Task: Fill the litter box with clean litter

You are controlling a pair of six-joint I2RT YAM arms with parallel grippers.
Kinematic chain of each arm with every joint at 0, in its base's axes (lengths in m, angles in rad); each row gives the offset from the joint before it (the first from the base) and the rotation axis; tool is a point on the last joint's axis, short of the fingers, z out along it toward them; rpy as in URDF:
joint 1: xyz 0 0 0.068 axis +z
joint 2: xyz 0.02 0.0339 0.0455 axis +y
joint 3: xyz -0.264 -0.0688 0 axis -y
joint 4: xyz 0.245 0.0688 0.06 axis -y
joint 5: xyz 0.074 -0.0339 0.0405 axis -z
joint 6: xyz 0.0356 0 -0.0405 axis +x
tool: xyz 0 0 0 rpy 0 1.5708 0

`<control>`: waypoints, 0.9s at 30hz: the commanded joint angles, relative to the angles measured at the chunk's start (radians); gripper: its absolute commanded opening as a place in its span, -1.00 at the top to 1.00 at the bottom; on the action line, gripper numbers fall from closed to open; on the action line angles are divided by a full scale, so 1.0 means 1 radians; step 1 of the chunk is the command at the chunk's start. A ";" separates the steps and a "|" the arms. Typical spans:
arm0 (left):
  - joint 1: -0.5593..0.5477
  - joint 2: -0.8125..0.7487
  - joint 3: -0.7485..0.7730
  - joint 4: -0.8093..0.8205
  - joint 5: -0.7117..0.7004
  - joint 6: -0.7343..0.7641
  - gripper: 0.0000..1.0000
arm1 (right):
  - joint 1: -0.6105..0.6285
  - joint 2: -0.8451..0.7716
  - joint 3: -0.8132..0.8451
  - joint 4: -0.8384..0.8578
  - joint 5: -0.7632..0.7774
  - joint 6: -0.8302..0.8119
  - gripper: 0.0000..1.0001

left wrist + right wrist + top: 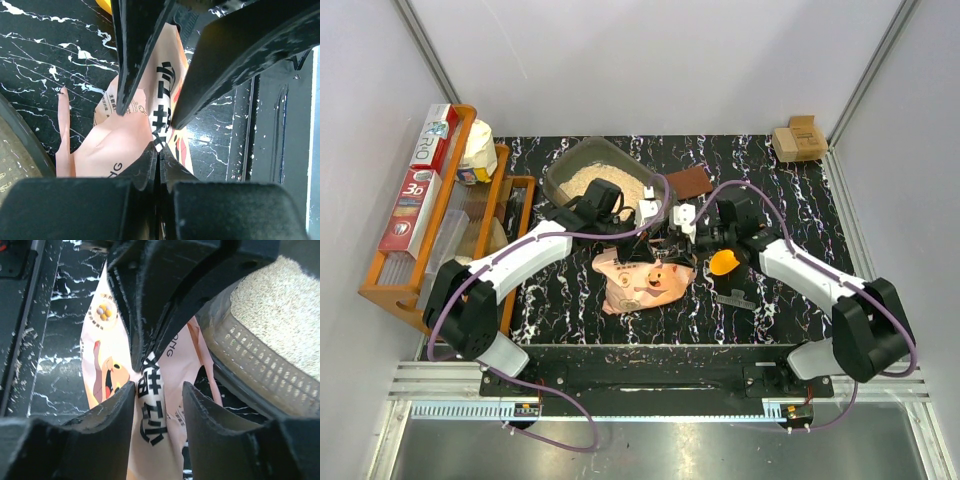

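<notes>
Left fingers [159, 162] clamped together on pink bag [125, 145] top edge; right fingers [127, 395] apart, straddling that edge opposite. Bag runs back from fingers toward arm bases. Litter box [245, 367] just beyond fingers, nearer left arm, clean litter [285, 305] inside.

Pale grey walls [670, 60] close the space on three sides, and slanting metal posts [428, 55] run up the back corners. The desk [800, 190] has a black top veined in white, like marble. An orange wooden rack [386, 298] stands along its left edge. A ribbed aluminium rail [440, 380] crosses the near edge, with a grey metal sheet [650, 450] below it. The light is soft and even.
</notes>
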 commanded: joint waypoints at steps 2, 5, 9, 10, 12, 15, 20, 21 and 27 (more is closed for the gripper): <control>0.003 0.001 0.012 0.044 0.084 -0.031 1.00 | 0.020 0.055 0.008 0.149 0.012 0.165 0.31; 0.009 -0.008 0.002 0.044 0.078 -0.029 1.00 | 0.020 0.061 0.018 0.125 0.018 0.204 0.75; 0.038 -0.035 -0.022 0.041 0.070 -0.037 0.99 | -0.005 0.047 0.034 0.115 -0.003 0.372 0.96; 0.046 -0.043 -0.036 0.041 0.075 -0.035 0.99 | -0.014 0.044 0.037 0.114 -0.025 0.403 0.98; 0.055 -0.068 -0.050 0.044 0.078 -0.028 0.97 | -0.039 0.052 0.050 0.095 -0.060 0.449 1.00; 0.047 -0.071 -0.056 0.070 0.099 -0.032 0.88 | -0.055 0.098 0.090 0.051 -0.111 0.501 1.00; 0.017 0.003 -0.012 0.111 0.090 -0.032 0.30 | -0.055 0.175 0.202 -0.087 -0.140 0.416 0.95; 0.009 0.015 -0.002 0.122 0.086 -0.038 0.26 | -0.055 0.182 0.216 -0.105 -0.140 0.396 0.94; 0.003 0.084 0.050 0.145 0.090 -0.067 0.80 | -0.059 0.158 0.218 -0.170 -0.074 0.327 0.29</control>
